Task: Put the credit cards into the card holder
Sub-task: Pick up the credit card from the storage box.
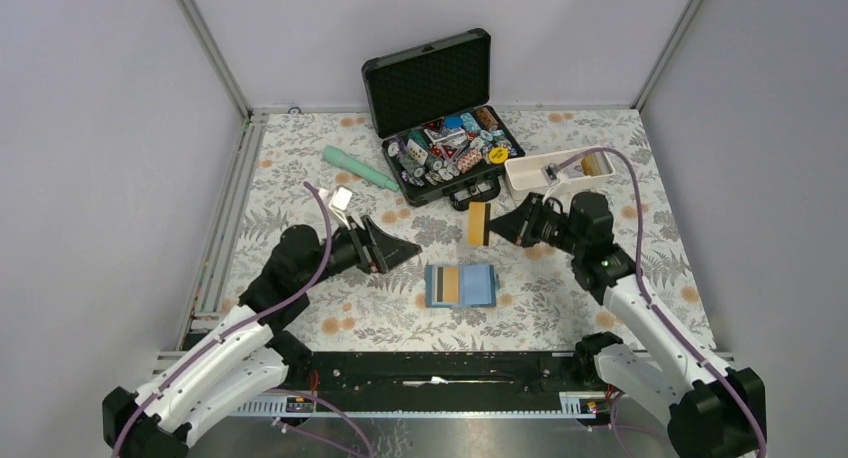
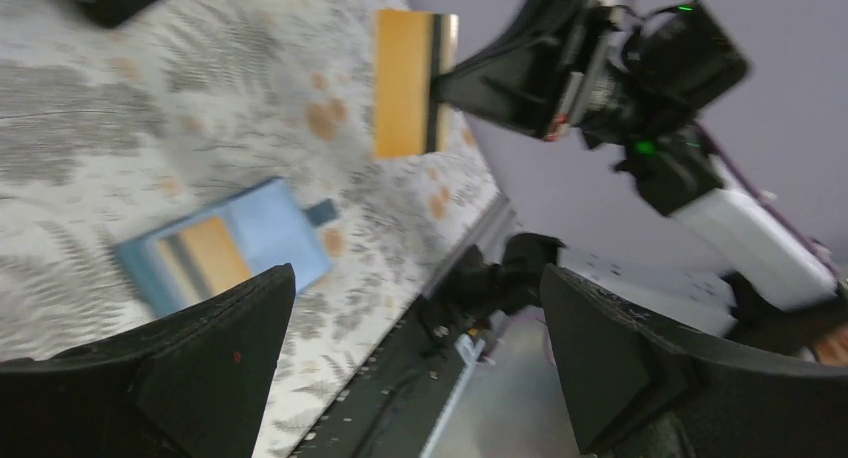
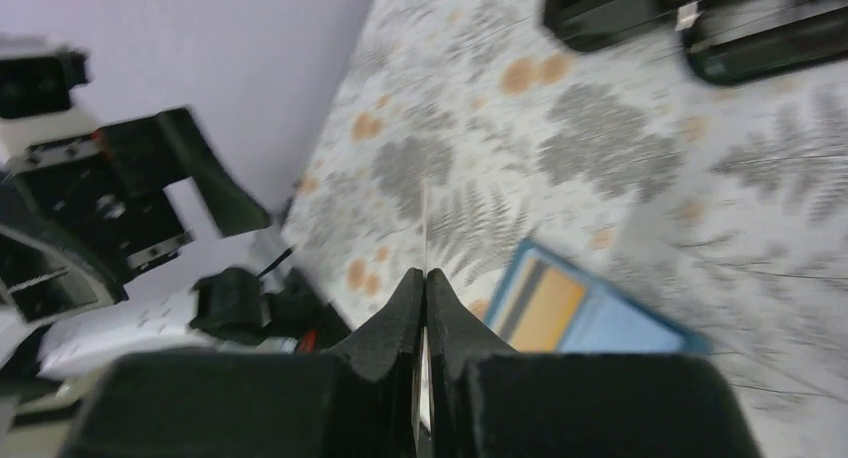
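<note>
The teal-blue card holder (image 1: 478, 285) lies open on the floral cloth between the arms, with an orange-gold card (image 1: 452, 285) tucked in its left half. It also shows in the left wrist view (image 2: 270, 233) and the right wrist view (image 3: 640, 328). My right gripper (image 1: 497, 225) is shut on another orange-gold credit card with a dark stripe (image 1: 479, 223), held upright above the cloth, behind the holder. That card shows flat in the left wrist view (image 2: 405, 83) and edge-on in the right wrist view (image 3: 425, 218). My left gripper (image 1: 412, 246) is open and empty, left of the holder.
A black foam-lined case (image 1: 440, 108) full of poker chips stands open at the back. A teal cylinder (image 1: 360, 168) lies to its left. A white tray (image 1: 550, 170) sits behind the right wrist. Grey walls enclose the table.
</note>
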You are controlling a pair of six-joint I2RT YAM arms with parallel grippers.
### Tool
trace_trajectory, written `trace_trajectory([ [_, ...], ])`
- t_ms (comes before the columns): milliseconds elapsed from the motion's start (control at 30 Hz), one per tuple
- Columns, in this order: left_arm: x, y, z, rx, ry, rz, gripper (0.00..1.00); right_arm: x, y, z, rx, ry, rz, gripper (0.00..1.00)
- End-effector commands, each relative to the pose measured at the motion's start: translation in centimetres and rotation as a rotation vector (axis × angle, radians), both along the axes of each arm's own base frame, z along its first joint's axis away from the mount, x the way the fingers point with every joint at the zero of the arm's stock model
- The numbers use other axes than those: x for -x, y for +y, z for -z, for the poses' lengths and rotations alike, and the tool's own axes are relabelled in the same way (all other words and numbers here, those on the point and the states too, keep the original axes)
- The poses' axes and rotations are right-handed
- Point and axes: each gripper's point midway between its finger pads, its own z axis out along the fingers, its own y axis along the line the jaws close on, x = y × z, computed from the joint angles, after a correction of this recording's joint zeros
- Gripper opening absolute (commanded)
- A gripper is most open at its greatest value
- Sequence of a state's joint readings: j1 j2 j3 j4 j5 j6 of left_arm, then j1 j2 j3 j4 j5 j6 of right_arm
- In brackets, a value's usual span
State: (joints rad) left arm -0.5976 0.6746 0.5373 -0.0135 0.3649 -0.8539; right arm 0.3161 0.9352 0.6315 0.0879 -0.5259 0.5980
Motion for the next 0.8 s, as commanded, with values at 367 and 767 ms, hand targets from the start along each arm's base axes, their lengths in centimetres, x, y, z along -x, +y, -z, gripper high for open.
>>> trace_trajectory([
  [367, 2.1, -5.1, -5.8, 0.190, -0.154, 0.128, 0.99, 7.9, 4.2, -7.9, -0.376, -0.178, -0.398, 0.00],
  [767, 2.8, -7.7, -7.5, 0.233, -0.180, 0.272, 0.71, 9.5, 5.1, -8.0, -0.401, -0.178, -0.538, 0.00],
])
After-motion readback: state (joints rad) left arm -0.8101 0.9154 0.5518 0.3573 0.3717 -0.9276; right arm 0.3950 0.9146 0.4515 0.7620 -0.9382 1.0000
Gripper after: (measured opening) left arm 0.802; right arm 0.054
